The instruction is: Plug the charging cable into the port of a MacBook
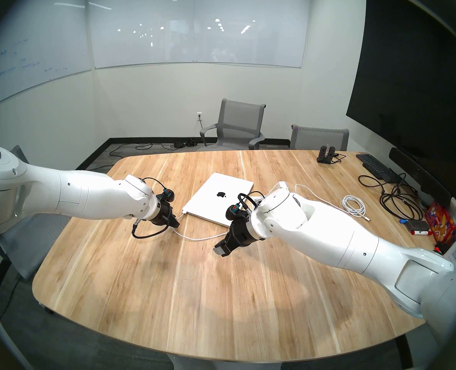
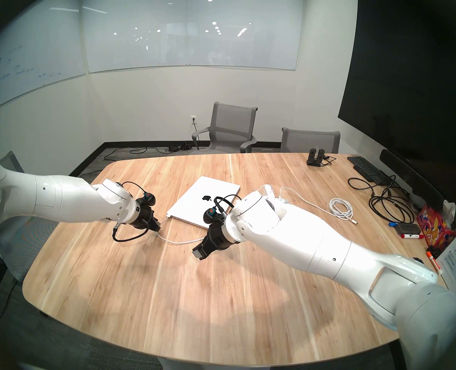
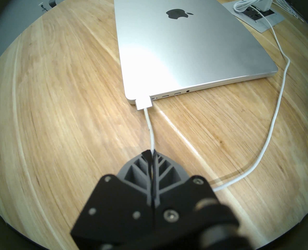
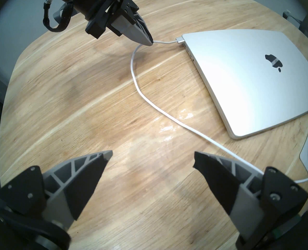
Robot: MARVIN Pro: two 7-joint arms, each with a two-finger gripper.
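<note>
**Plug at the port, cord not yet let go**

We judge the job nearly done; the charging cable [image 3: 150,130] ends in a flat plug [image 3: 143,104] that sits against the side edge of the MacBook [image 3: 176,51] at its corner, looking seated, though we cannot confirm it is fully home. The closed laptop lies flat, logo up, near the middle of the table [image 1: 195,294]. Our left gripper [image 3: 152,153] has its fingers pressed together on the cord a little behind the plug; our right gripper [image 4: 152,158] hangs above bare wood with its fingers wide apart, holding nothing, the cord trailing past beside one finger. What is left, as we read it: let go of the cord and draw back without tugging the plug loose.

The surface is a pale wooden table with rounded corners; on its far right side lie a coiled white cable [image 1: 353,205], a black keyboard [image 1: 373,165] and tangled black leads [image 1: 397,198]; beyond stand two grey mesh chairs [image 1: 237,126], whiteboards [image 1: 195,27] on the walls, and a large dark screen [image 1: 413,67] to the right.
</note>
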